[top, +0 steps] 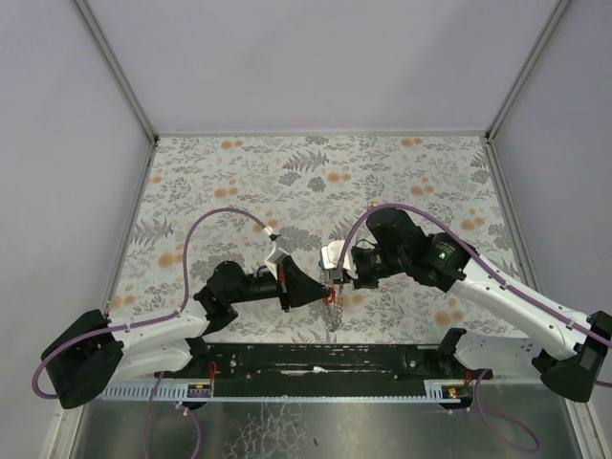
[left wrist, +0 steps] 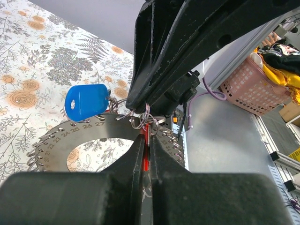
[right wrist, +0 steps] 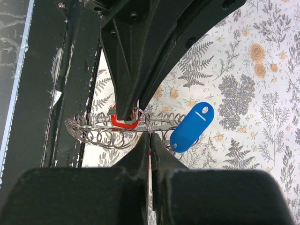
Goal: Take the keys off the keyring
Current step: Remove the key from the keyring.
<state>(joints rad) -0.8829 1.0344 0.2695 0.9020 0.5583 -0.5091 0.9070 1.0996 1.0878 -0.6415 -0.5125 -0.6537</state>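
Between the two arms, above the near middle of the counter (top: 287,172), the keyring (left wrist: 93,136) is held off the surface. It is edge-on to the overhead camera and reaches from the grip point toward the arms' bases. Its red key (left wrist: 146,140) sits at the rim right where the hands meet. The blue key (left wrist: 86,101) hangs from the rim further round, clear of both. The left hand (left wrist: 146,152) is fully closed, with the red key pinched between its fingers. The right hand (right wrist: 150,140) faces it tip to tip, also fully closed just beside that key, apparently on the coiled rim itself. So the key lies straight ahead of the left hand, on its long axis, with the ring anchored opposite. The coming pull, I judge, runs back along the left arm, away from the right.
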